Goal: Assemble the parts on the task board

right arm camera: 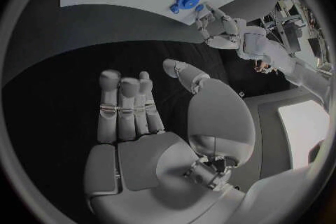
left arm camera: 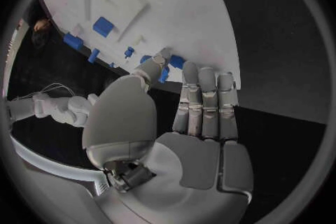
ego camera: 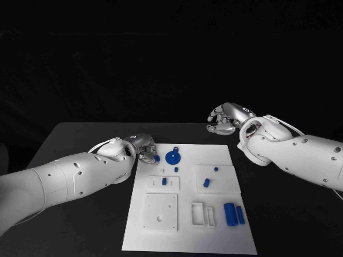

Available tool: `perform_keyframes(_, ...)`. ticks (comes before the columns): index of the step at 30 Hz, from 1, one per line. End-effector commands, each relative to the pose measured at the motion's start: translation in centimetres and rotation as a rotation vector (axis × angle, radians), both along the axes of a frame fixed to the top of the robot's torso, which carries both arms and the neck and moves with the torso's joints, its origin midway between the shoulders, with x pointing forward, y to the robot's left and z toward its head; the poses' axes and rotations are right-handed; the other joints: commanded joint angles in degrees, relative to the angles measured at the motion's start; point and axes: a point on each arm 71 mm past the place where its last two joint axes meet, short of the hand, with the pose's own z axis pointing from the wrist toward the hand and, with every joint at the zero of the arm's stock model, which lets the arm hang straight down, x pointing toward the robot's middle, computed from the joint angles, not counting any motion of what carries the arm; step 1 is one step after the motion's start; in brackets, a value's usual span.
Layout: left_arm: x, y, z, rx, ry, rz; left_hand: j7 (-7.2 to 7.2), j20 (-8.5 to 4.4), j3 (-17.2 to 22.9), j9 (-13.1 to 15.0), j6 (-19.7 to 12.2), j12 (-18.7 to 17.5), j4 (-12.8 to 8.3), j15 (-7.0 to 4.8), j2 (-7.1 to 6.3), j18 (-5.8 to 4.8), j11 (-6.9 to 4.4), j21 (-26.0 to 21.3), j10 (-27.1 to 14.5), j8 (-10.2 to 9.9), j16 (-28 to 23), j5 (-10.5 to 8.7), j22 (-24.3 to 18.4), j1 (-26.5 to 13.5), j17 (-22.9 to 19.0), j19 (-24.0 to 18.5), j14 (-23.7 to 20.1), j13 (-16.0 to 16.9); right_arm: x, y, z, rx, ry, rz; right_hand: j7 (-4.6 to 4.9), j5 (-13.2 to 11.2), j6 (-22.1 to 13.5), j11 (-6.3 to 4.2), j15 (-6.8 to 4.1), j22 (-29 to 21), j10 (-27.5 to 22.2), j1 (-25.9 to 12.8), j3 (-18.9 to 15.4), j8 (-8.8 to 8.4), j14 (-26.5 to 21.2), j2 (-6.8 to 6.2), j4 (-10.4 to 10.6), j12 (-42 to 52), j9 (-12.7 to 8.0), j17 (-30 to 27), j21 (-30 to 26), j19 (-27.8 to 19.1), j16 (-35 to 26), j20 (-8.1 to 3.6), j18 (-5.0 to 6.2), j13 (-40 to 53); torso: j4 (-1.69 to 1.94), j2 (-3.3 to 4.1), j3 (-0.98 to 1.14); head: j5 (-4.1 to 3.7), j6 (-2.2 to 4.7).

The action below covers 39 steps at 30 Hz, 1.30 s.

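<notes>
At the 10 o'clock corner of the task board (ego camera: 188,214), the left hand (ego camera: 143,148) was parked right at the edge, fingers laid together and mostly straight, thumb tip touching a small blue part (left arm camera: 165,74) there. Whether that piece was actually pinched couldn't really be told from the left wrist view. Just beside it, toward 3 o'clock, a round blue disc part (ego camera: 173,157) was seen lying on the white plate. Smaller blue pieces (ego camera: 206,182) were dotted around the middle of the board, and two blue cylinders (ego camera: 234,214) were lying side by side down at about 4 o'clock. The right hand (ego camera: 227,119) was held well off the board, up past its 1 o'clock corner over the black table (ego camera: 79,134), fingers loosely extended and nothing gripped in it.
</notes>
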Motion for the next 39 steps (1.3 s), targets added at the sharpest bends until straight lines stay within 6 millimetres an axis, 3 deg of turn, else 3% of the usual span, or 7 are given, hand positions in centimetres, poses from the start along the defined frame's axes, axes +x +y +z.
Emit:
perform_keyframes(1, -0.1, -0.27, -0.05, -0.011, 0.014, -0.004, 0.05, -5.17, 0.01, -0.06, -0.26, -0.23, 0.46, 0.22, -0.15, -0.98, 0.16, -0.31, 0.13, -0.3, -0.28, -0.14, 0.1, -0.73, 0.03, 0.41, 0.33, 0.05, -0.04, 0.12, -0.03, -0.008, 0.004, 0.012, 0.25, 0.38, -0.02, -0.12, -0.07, 0.09, -0.5, 0.12, 0.11, 0.16, 0.51, 0.18, 0.03, 0.35, 0.07, 0.07, -0.31, 0.22, -0.19, -0.12, 3.18, -0.07, 0.02, -0.02, 0.01, -0.02, -0.07)
perform_keyframes(8, -0.05, -0.22, -0.08, -0.009, 0.017, -0.001, 0.13, -5.14, -0.6, -0.2, -0.43, -0.35, 0.88, 0.25, -0.75, -0.99, 0.23, -0.45, 0.03, -0.64, -0.34, -0.18, 0.21, -1.7, 0.07, 0.32, 0.23, 0.11, -0.04, 0.09, -0.03, -0.009, 0.004, 0.012, 0.25, 0.38, -0.02, -0.13, -0.07, 0.1, -0.5, 0.13, 0.12, 0.16, 0.51, 0.18, 0.03, 0.37, 0.07, 0.08, -0.32, 0.23, -0.19, -0.12, 3.18, -0.08, 0.02, -0.03, 0.04, -0.08, -0.01)
perform_keyframes(15, 0.0, -0.37, -0.06, -0.014, 0.014, -0.003, 0.24, -5.15, -0.54, -0.38, -0.84, -0.43, 1.5, 0.27, -0.44, -0.92, 0.32, -0.63, -0.03, -1.1, -0.39, -0.16, 0.28, -2.16, 0.1, 0.31, 0.15, 0.19, -0.02, 0.15, -0.04, -0.009, 0.004, 0.012, 0.24, 0.38, -0.01, -0.13, -0.07, 0.11, -0.5, 0.13, 0.12, 0.16, 0.52, 0.18, 0.04, 0.38, 0.08, 0.08, -0.32, 0.24, -0.19, -0.12, 3.18, -0.1, -0.01, 0.0, 0.05, -0.08, 0.06)
perform_keyframes(25, -0.04, -0.57, -0.24, -0.008, 0.027, -0.012, 0.38, -5.15, 0.09, -0.54, -1.16, -0.51, 0.8, 0.24, -0.09, -0.85, 0.45, -0.7, 0.0, -1.59, -0.39, -0.15, 0.55, -0.33, 0.2, 0.31, 0.12, 0.32, 0.0, 0.2, -0.06, -0.01, 0.006, 0.014, 0.24, 0.39, 0.0, -0.13, -0.08, 0.12, -0.5, 0.14, 0.13, 0.17, 0.53, 0.19, 0.05, 0.41, 0.08, 0.09, -0.33, 0.25, -0.19, -0.12, 3.18, -0.12, 0.0, 0.01, 0.04, -0.08, 0.08)
perform_keyframes(35, -0.23, -0.79, -0.84, 0.0, 0.049, -0.022, 0.34, -5.05, 0.87, -0.46, -0.56, -0.54, -0.72, 0.3, 1.89, -0.95, 0.42, -0.72, 0.22, -1.6, -0.3, -0.13, 0.98, 2.51, 0.37, 0.29, 0.1, 0.52, -0.01, 0.19, -0.06, -0.01, 0.006, 0.014, 0.24, 0.39, 0.01, -0.13, -0.08, 0.13, -0.5, 0.13, 0.13, 0.17, 0.53, 0.18, 0.07, 0.42, 0.09, 0.1, -0.34, 0.26, -0.2, -0.12, 3.18, -0.14, 0.0, 0.01, 0.0, -0.14, -0.01)
perform_keyframes(39, -0.19, -0.75, -0.97, 0.002, 0.054, -0.022, 0.34, -5.05, 0.87, -0.46, -0.56, -0.54, -0.72, 0.3, 1.89, -0.95, 0.42, -0.72, 0.22, -1.6, -0.3, -0.13, 0.98, 2.51, 0.37, 0.29, 0.1, 0.52, 0.0, 0.19, -0.06, -0.01, 0.006, 0.014, 0.24, 0.39, 0.01, -0.13, -0.08, 0.14, -0.5, 0.13, 0.13, 0.17, 0.53, 0.19, 0.07, 0.42, 0.09, 0.1, -0.34, 0.26, -0.2, -0.12, 3.18, -0.15, -0.01, 0.01, -0.02, -0.17, -0.09)
